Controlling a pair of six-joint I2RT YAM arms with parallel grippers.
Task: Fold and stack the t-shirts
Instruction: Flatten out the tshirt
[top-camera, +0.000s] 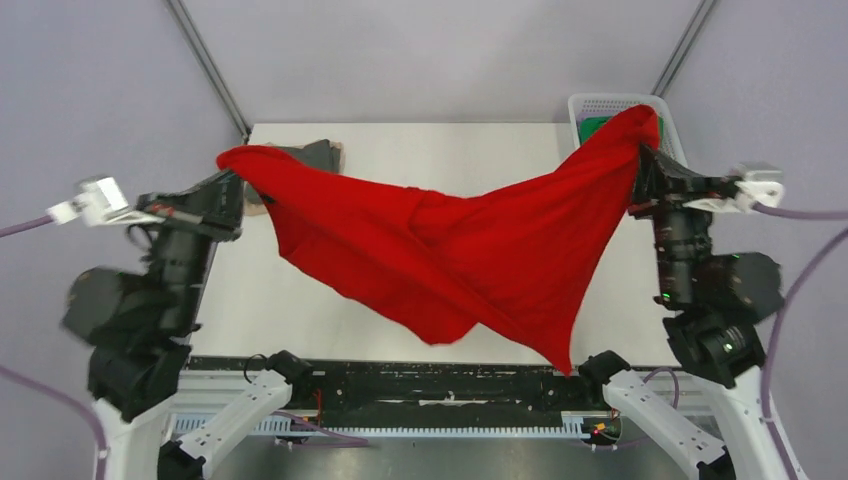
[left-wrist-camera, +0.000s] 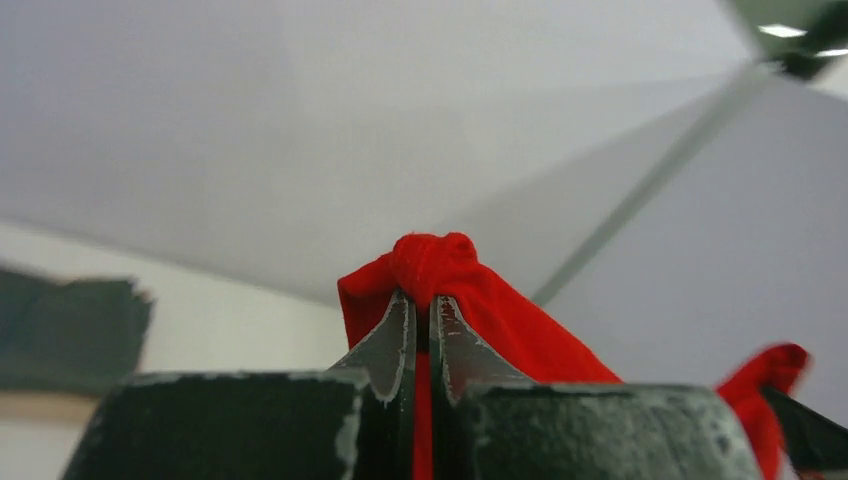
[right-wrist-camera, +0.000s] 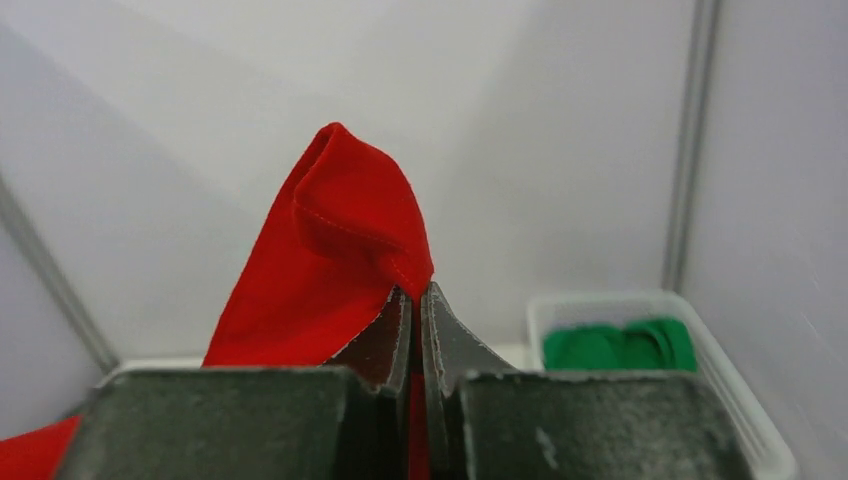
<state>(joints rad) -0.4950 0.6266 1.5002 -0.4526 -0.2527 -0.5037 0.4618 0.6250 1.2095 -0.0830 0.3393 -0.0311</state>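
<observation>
A bright red t-shirt (top-camera: 450, 250) hangs in the air, stretched between both grippers above the white table (top-camera: 440, 150). My left gripper (top-camera: 232, 168) is shut on one bunched corner of it (left-wrist-camera: 432, 265). My right gripper (top-camera: 645, 150) is shut on the opposite corner (right-wrist-camera: 350, 230). The shirt sags in the middle and a point hangs down to the table's near edge. A folded dark grey t-shirt (top-camera: 318, 155) lies on a tan one (top-camera: 256, 208) at the back left, also in the left wrist view (left-wrist-camera: 70, 320). A green t-shirt (top-camera: 597, 127) lies in the basket (right-wrist-camera: 620, 345).
A white plastic lattice basket (top-camera: 598, 103) stands at the table's back right corner, right behind the right gripper, and shows in the right wrist view (right-wrist-camera: 750, 420). Grey enclosure walls with dark corner struts (top-camera: 205, 62) surround the table.
</observation>
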